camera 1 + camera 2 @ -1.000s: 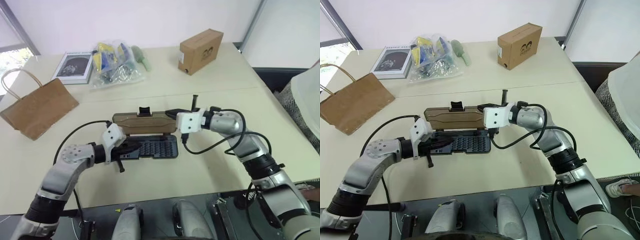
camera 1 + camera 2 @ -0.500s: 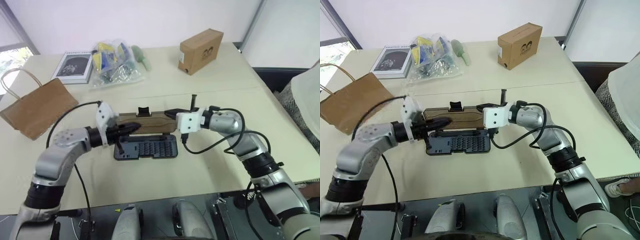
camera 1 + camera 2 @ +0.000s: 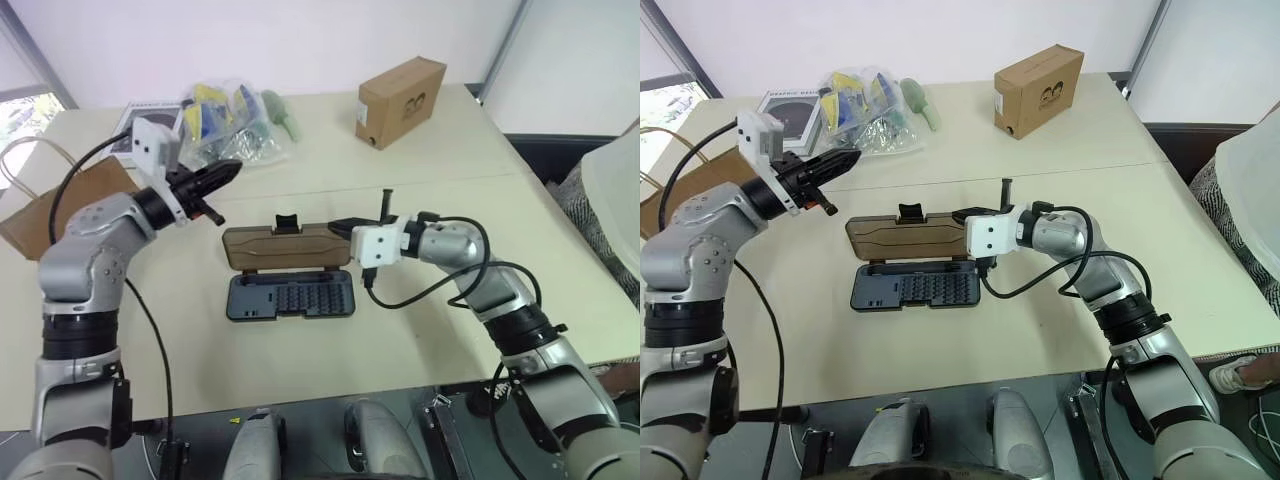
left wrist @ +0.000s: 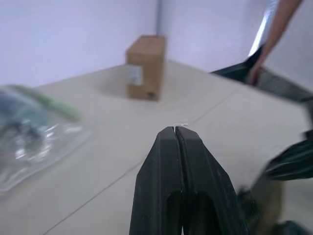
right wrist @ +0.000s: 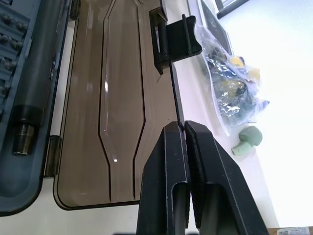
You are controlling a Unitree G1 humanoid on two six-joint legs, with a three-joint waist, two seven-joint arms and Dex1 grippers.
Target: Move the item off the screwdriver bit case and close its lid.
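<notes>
Long flat dark grey plastic screwdriver bit case point(image 3: 290, 297) is lying open mid-desk, bit rows showing in its tray. Its translucent smoky-brown lid point(image 3: 285, 248) is lying flat on the far side of the tray, small latch tab point(image 3: 288, 222) sticking up on the far long edge. Flat brown kraft paper bag point(image 3: 55, 205) with twisted loop handles is sitting off the case, well apart at the desk's left edge, partly behind the left arm.

Right pincer point(image 3: 342, 226) is resting at the lid's right end, fingers pressed together. The right wrist view is showing what the head views cannot: the lid's thin far edge running into the seam between the black fingers point(image 5: 164, 176), so it seems pinched, though hard to confirm. Left pincer point(image 3: 222, 174) is hanging in the air up-left of the case, shut and empty; its wrist view is showing the fingers point(image 4: 168, 176) meeting with nothing between, aimed toward the brown cardboard box point(image 4: 145, 67).

Farther out on the cream desk point(image 3: 420, 340): a clear plastic bag of colourful bits point(image 3: 228, 128), a book point(image 3: 140, 125) and a person's arm point(image 4: 274, 29) in the left wrist view.

Versus a second ago: the left pincer was down at the tray's left end and has since lifted up and away leftward; the right pincer, case and lid are staying put.
</notes>
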